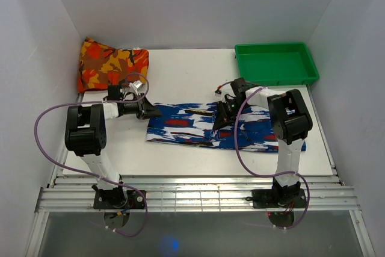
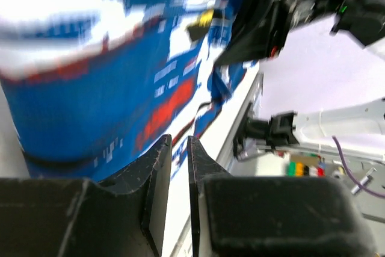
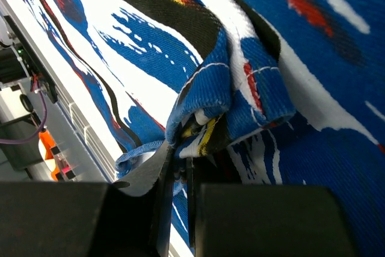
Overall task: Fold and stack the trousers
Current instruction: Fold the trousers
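Top external view gives us the layout: both arms rise from the near edge of the desk [image 1: 180,82] and reach over the trousers [image 1: 180,126]. The trousers lie flat in a long band from the middle of the desk toward its right edge, somewhat nearer the near edge than the far one. The left end effector [image 1: 150,111] sits at the band's left end. Its wrist camera is blurred, but we see its fingers close together with a thin slit between them, and no cloth is caught there. The right end effector [image 1: 219,121] is down on the middle of the band. Its wrist view shows us the fingers pressed together on a bunched fold of the blue, white and black fabric. Farther back, an orange, red and yellow folded cloth [image 1: 111,64] lies at the far left corner. A green tray [image 1: 277,80] sits at the far right corner.
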Robot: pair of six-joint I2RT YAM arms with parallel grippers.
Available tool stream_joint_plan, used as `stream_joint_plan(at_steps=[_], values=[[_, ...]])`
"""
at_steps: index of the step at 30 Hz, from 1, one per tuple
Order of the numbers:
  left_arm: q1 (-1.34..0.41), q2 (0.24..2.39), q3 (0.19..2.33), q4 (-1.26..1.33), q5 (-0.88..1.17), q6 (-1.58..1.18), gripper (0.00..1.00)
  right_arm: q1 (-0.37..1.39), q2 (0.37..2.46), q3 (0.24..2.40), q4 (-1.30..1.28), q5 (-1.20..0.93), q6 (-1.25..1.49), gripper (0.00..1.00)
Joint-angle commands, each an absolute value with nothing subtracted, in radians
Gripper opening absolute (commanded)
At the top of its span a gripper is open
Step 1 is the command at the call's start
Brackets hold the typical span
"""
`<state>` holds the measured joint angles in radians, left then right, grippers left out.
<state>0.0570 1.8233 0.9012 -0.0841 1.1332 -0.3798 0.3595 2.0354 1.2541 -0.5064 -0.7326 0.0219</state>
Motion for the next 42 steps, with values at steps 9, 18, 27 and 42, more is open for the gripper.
stream_joint_plan(at_steps=[9, 18, 27, 42], values=[[0.054, 2.129, 1.011, 0.276, 0.990, -0.653, 0.28, 0.377, 2.094, 1.244, -0.545, -0.495, -0.071, 0.08], [0.110, 1.930, 1.058, -0.111, 0.939, -0.410, 0.56, 0.380, 2.097, 1.253, -0.552, -0.482, -0.072, 0.10], [0.213, 1.804, 0.891, -0.387, 0.922, -0.126, 0.61, 0.379, 2.028, 1.281, -0.578, -0.518, -0.094, 0.82], [0.123, 1.989, 0.868, -0.149, 0.927, -0.215, 0.53, 0.284, 1.917, 1.304, -0.735, -0.591, -0.262, 0.97]])
